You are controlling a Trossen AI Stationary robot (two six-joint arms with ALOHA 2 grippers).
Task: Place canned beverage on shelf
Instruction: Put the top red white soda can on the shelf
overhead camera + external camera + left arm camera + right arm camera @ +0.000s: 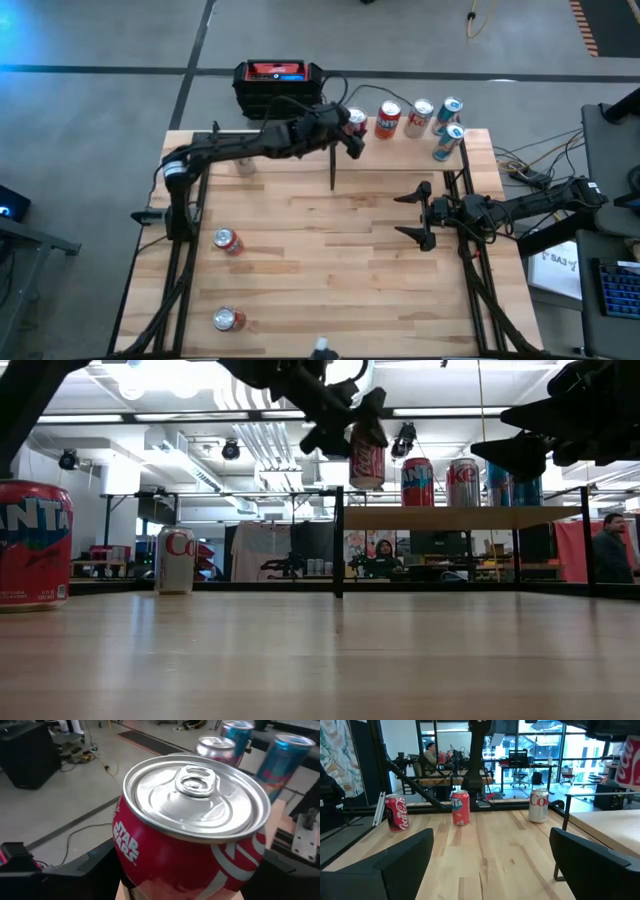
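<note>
Left fingers (352,130) clamp upright can (367,457) just above shelf (460,517) edge; right fingers (418,213) apart, waiting nearby.

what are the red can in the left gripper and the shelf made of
The red can, shut in the left gripper, looks like aluminium: its bare lid and pull tab are shiny silver, and the body carries glossy red print. The shelf has a pale board with a matte finish, probably wood, on thin black posts that look like painted metal.
</note>
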